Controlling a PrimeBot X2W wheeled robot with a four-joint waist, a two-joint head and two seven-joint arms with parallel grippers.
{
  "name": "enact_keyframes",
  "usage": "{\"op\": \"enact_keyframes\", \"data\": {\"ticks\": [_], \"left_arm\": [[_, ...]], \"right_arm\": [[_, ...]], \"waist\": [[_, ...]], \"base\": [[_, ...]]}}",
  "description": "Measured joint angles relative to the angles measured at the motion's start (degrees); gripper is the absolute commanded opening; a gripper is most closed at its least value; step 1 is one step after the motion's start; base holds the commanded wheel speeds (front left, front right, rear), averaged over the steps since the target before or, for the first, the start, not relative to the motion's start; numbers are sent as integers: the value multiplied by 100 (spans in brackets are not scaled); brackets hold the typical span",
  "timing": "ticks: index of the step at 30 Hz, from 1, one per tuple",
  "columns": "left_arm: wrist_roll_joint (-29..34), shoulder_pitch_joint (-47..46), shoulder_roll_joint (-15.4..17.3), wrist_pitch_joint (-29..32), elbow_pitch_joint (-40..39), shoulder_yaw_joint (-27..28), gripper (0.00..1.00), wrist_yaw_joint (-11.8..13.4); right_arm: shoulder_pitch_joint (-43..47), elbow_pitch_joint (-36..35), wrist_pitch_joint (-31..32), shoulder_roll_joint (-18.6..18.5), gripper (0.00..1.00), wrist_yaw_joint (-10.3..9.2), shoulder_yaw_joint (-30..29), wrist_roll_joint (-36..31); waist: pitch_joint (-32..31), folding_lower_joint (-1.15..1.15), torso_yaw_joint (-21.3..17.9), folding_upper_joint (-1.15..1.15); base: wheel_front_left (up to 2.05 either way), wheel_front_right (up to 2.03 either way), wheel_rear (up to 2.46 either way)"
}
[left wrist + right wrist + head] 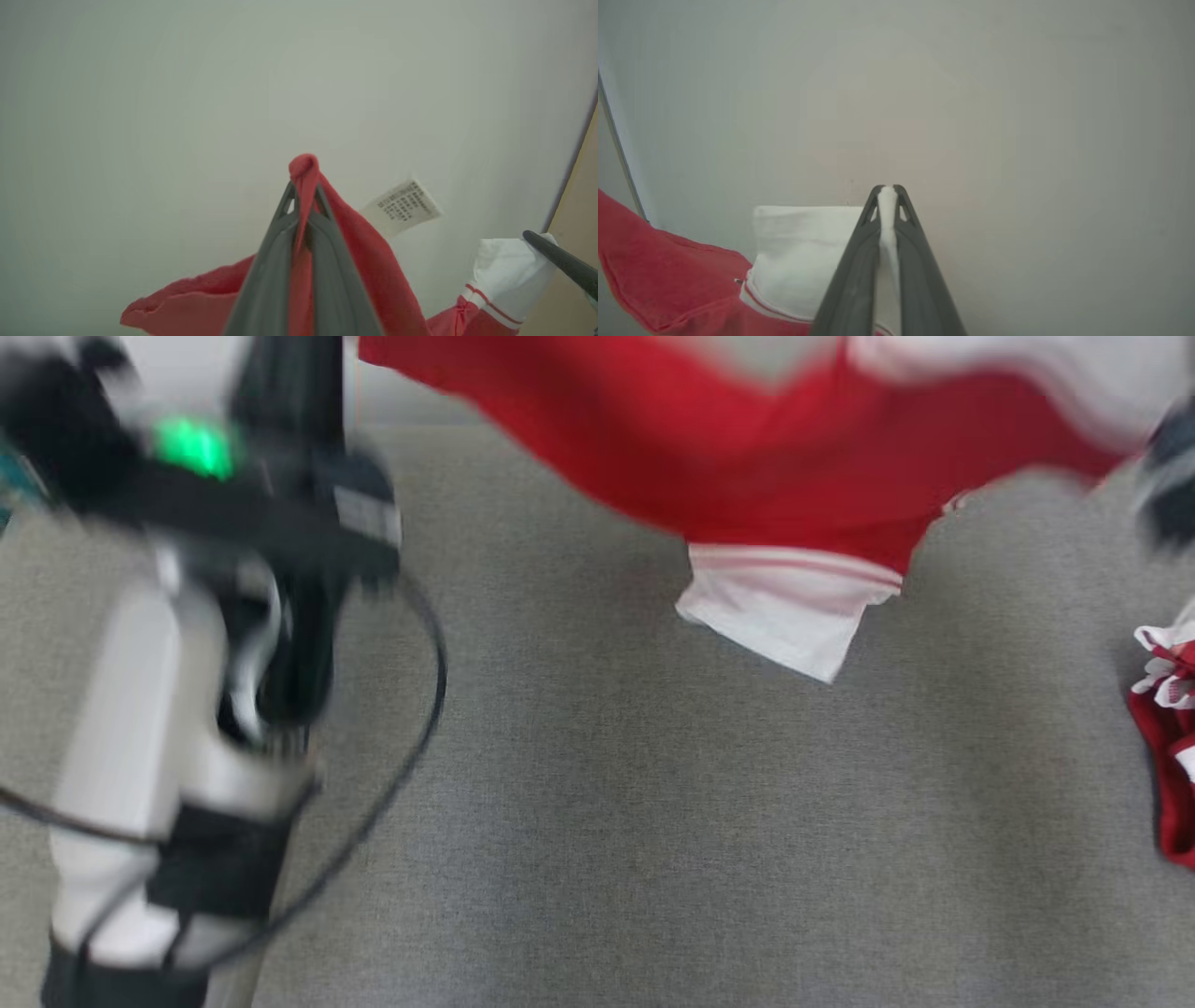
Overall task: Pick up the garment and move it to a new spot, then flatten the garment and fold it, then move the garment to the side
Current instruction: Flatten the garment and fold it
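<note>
Head view, garment: red and white garment [794, 457] blurred across the top, held up above the grey table [597, 821]; white sleeve [789, 616] drooping lowest.
Head view, surroundings: blurred left arm [140, 709] with a green light [191, 448] and a looping black cable [420, 709] at the left; second red and white cloth [1167, 747] bunched at the right edge, well apart from the sleeve.
Left wrist view, grip: left end effector [303, 193] clamped on a pinch of red fabric, a nub poking past the tips.
Left wrist view, surroundings: white care label [402, 207] sticking out just beside the fingers; dark finger [558, 259] of the other arm touching the white sleeve at lower right; pale wall [187, 93] behind.
Right wrist view, grip: right end effector [888, 193] closed tight on white sleeve fabric.
Right wrist view, surroundings: red body of the garment sagging at lower left; pale wall ahead.
</note>
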Motion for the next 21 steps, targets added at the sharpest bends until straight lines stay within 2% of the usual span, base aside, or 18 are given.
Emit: {"op": "enact_keyframes", "data": {"ticks": [2, 4, 7, 9, 21], "left_arm": [[91, 647, 199, -101, -23, -89, 0, -101], [126, 1398, 409, -125, 111, -231, 0, -122], [191, 2308, 673, -154, 693, -387, 0, -203], [232, 2686, 831, -207, 965, -433, 0, -207], [153, 3384, 887, -755, 1585, -281, 0, -255]], "right_arm": [[759, -151, 65, -26, 0, 142, 81, 124], [1468, -82, 104, 121, 0, 202, 137, 401], [2437, 110, 218, 231, 0, 396, 553, 477], [2942, 257, 252, 266, 0, 427, 749, 475], [3655, 636, -36, 600, 0, 423, 842, 578]], "waist": [[69, -1, 36, 0], [153, 0, 57, 1], [249, 0, 64, 1], [254, 0, 45, 1], [-236, -1, -50, 0]], "base": [[0, 0, 0], [0, 0, 0], [0, 0, 0], [0, 0, 0], [0, 0, 0]]}}
